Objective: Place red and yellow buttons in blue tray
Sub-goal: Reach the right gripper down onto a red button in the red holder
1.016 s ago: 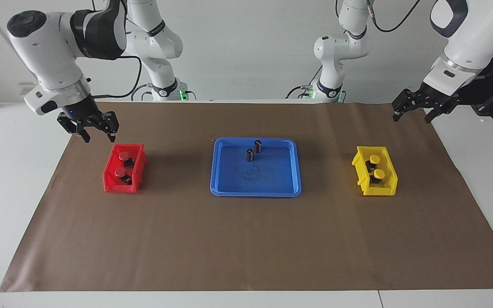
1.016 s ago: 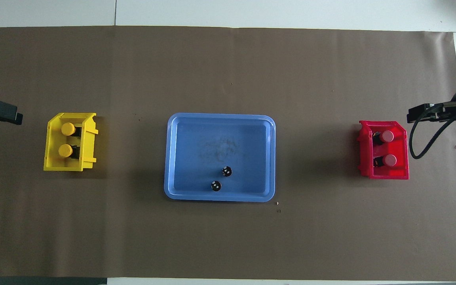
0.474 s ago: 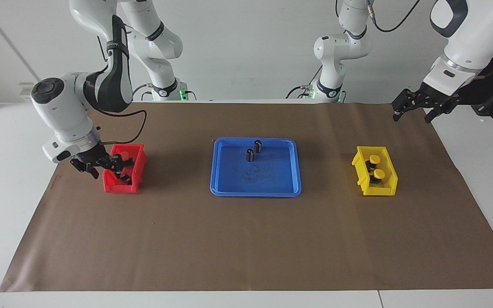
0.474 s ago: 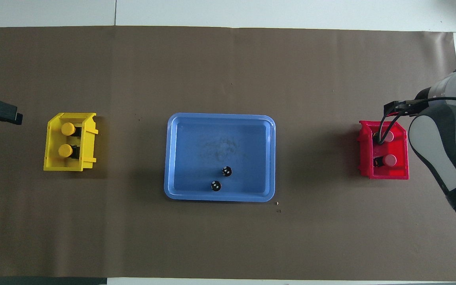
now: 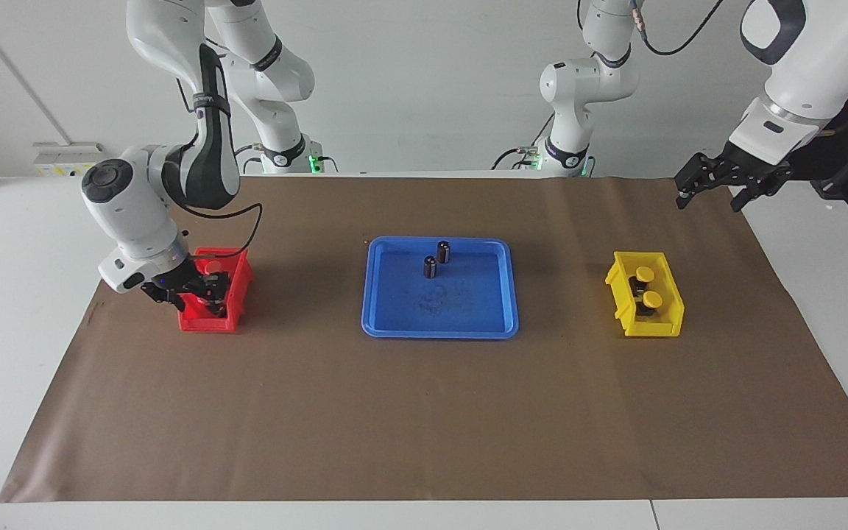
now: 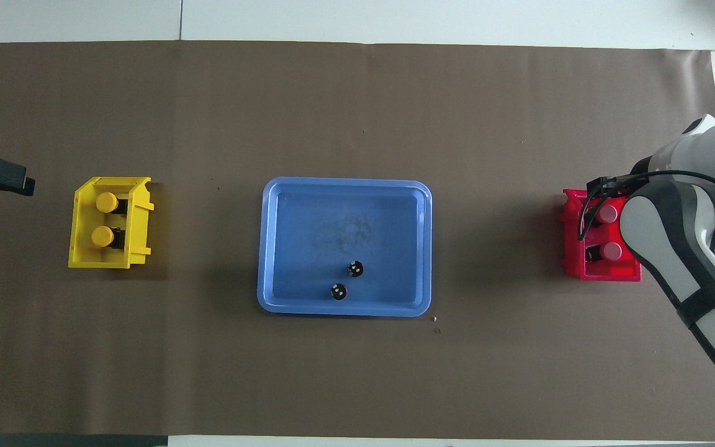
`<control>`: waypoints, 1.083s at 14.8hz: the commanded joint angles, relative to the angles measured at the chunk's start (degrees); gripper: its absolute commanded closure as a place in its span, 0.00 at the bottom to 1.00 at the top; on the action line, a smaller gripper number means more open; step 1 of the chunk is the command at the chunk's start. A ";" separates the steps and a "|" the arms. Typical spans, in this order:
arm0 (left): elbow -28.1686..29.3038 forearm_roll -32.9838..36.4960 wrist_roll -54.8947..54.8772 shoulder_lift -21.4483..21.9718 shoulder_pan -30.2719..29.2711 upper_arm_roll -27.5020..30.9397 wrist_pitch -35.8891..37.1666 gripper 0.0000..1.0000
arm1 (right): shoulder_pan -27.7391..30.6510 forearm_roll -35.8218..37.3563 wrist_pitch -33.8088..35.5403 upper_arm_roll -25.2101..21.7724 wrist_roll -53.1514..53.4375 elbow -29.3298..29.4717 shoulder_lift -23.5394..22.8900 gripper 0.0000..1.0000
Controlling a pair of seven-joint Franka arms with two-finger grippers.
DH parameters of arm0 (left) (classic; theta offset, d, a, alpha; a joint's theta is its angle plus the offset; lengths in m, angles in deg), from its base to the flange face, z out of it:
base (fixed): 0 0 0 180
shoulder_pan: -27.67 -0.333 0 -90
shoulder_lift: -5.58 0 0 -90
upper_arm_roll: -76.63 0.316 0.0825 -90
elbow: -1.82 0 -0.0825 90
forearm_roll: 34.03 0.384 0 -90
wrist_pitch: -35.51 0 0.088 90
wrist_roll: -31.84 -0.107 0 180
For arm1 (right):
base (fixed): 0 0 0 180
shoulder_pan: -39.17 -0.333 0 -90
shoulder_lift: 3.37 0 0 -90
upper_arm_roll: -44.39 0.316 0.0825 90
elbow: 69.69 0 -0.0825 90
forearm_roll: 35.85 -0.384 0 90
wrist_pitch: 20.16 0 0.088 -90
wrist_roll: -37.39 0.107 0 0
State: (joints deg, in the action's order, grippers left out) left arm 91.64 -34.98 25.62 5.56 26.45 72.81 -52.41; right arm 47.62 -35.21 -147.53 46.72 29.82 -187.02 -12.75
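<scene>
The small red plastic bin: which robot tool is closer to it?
Right. The right tool is just above the small red plastic bin; the left tool waits at the left arm's end of the table.

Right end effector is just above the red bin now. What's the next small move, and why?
Probably lower the right end effector to a red button and close on it. It is still above the red bin, both red buttons remain there, and the blue tray holds none.
</scene>
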 commanded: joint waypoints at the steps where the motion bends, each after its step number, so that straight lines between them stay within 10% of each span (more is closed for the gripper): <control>1: 3.25 -0.11 -0.71 2.57 -0.54 0.03 0.12 0.00 | 1.40 0.06 -1.56 0.31 -1.93 -3.34 1.99 0.31; 10: 4.92 0.68 -0.63 3.54 -0.54 -0.05 -0.14 0.00 | 1.31 0.06 -2.79 0.31 -2.01 -6.15 2.87 0.37; 16: 5.80 0.77 -0.54 3.81 -0.89 0.21 -0.41 0.00 | 0.87 0.41 -0.44 0.40 -2.63 -2.32 2.17 0.78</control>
State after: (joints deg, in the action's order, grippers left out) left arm 95.19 -34.87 25.62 7.44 26.42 73.03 -52.39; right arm 48.11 -35.21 -149.06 46.70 28.73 -191.15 -11.25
